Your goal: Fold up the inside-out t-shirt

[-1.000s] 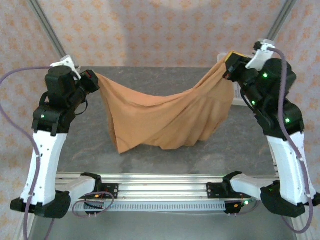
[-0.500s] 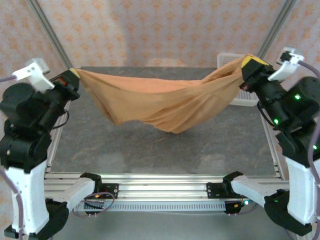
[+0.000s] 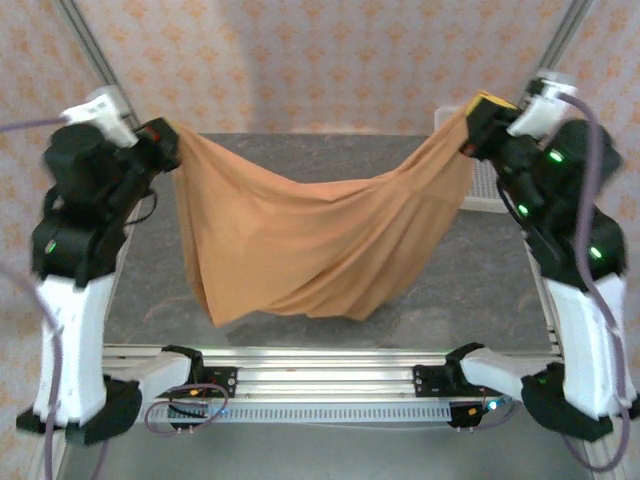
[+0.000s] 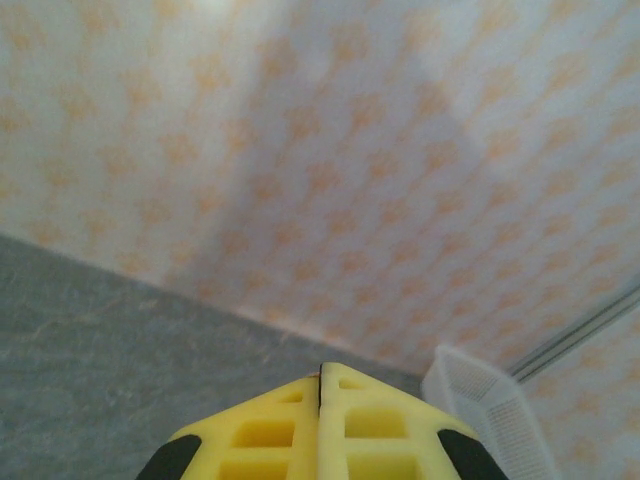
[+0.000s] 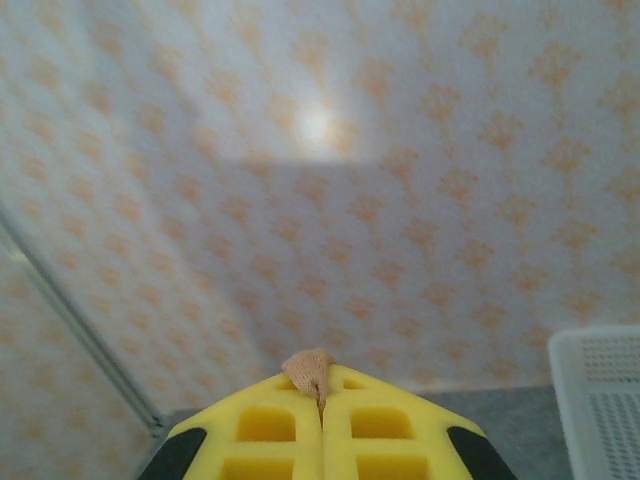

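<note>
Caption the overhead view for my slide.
Left gripper and right gripper hold the t-shirt up, its middle sagging toward the table.

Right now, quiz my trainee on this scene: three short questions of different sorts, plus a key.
1. True or false: the t-shirt lies neatly folded.
2. The left gripper and right gripper: which holds it? A: left alone. B: right alone. C: both.
3. Fill in: in the right wrist view, a tuft of ___ cloth pokes out between the shut fingers.
Key: 1 false, it hangs sagging between them. 2 C. 3 orange.

Top looks down; wrist views (tilted upward) share wallpaper [image 4: 300,150].
</note>
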{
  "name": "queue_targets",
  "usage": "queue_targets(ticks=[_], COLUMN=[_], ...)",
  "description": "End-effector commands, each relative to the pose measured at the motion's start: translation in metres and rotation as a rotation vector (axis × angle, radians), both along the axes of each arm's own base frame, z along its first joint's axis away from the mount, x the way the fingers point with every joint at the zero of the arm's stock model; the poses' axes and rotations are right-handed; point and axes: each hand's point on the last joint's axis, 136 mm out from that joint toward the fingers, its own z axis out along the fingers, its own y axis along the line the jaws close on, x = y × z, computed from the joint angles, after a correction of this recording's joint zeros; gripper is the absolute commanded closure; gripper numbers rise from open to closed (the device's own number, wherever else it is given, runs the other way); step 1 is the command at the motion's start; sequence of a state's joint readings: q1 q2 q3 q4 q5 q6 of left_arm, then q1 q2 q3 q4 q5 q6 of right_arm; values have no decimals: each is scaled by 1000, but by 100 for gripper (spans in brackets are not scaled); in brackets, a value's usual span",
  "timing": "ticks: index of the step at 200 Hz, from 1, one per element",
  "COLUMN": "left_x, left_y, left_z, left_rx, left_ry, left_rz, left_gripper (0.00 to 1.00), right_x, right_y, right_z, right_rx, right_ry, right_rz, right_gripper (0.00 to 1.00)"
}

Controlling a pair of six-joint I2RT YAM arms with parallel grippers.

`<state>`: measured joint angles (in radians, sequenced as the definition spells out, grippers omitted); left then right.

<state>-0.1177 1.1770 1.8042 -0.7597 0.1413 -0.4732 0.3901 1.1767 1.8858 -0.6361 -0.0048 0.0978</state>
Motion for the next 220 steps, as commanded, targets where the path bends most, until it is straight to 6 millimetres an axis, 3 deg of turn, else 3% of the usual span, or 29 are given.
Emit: queue_targets(ticks=[1,38,46,53,56,67,68,70,91,117,142,160,178,202,220], left_x=[83,206,229,243,248,261,261,262,252,207,143,99,64,33,21], left_y=[-5,6,8,8,7,5,5,5,9,-2,-43,-81,-109,-116,-113], left_z=[-76,-205,-244,-267,-274,-298,-300,-303,-311,-300,-302,-320,-341,-376,-406], left_rx=[81,129,128,117,113,108,108,109,113,99,56,18,-25,-44,-45], left_ry=[185,486,565,614,628,676,682,689,726,704,678,688,714,786,846], left_rz=[7,57,61,54,51,42,42,42,75,69,-44,-156,-239,-267,-254], left_gripper=[100,100,100,100,98,65,64,61,48,46,46,47,48,49,49], right_x=[72,191,213,230,237,256,255,260,263,243,199,154,103,49,21], right_y=[11,36,39,42,43,50,52,53,60,64,73,82,83,78,75], right_z=[-56,-175,-201,-221,-231,-258,-253,-264,-282,-304,-333,-357,-395,-440,-472], right_rx=[-130,-280,-296,-306,-310,-308,-299,-299,-268,-269,-233,-163,-100,-14,34], right_ry=[118,354,408,451,476,561,559,587,718,810,877,926,1010,1113,1180], right_rz=[-94,-144,-151,-150,-149,-116,-106,-104,-73,-63,-11,59,101,117,116], right_gripper=[100,100,100,93,86,62,60,58,46,39,38,38,40,49,61])
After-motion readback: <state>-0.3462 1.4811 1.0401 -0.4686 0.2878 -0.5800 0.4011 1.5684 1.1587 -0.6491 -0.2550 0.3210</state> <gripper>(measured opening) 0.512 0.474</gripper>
